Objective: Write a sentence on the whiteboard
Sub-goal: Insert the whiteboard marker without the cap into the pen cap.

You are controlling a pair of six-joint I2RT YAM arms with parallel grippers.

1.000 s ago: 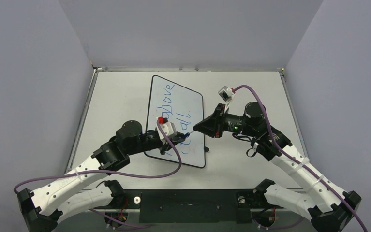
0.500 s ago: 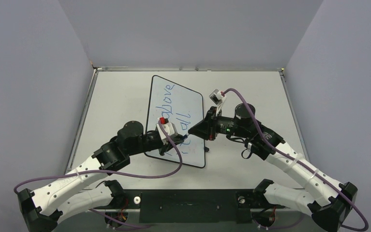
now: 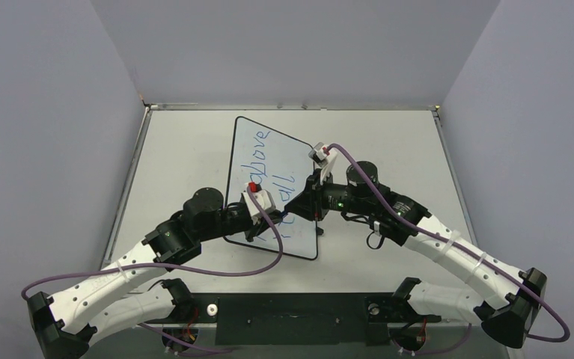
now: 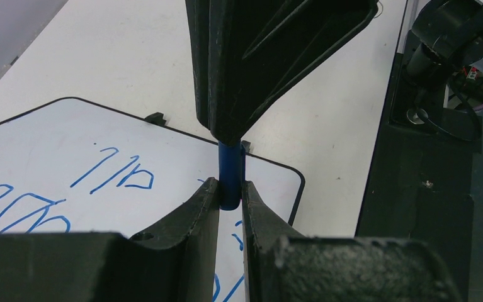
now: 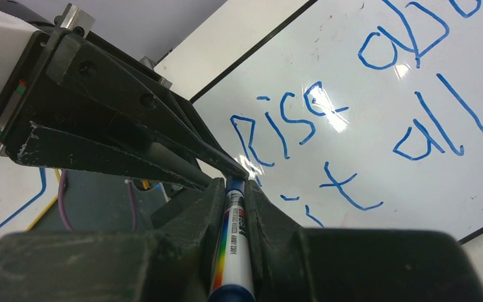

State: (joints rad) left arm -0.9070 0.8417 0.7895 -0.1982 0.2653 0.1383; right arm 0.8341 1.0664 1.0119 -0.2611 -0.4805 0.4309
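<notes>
The whiteboard [image 3: 298, 161] lies flat on the table, black-framed, with the sentence [image 3: 265, 161] in blue marker on it; in the right wrist view the sentence [image 5: 364, 119] reads "Rise above it all". My right gripper [image 3: 289, 209] is shut on a white marker [image 5: 233, 245] with a rainbow stripe, held lengthwise between its fingers. My left gripper [image 3: 276, 217] meets it tip to tip over the board's near right part. In the left wrist view the left gripper [image 4: 230, 189] is shut on the marker's blue cap [image 4: 230, 170], which sticks out from the right gripper's tips.
A small black foot [image 3: 319, 232] juts from the whiteboard's right edge. Bare table [image 3: 388, 142] stretches to the right of the board. Grey walls close in three sides. A black strip [image 3: 287, 318] with the arm bases runs along the near edge.
My right arm has swung left and brought the marker up to the left gripper, closing the gap between the two. The left arm has barely moved.
</notes>
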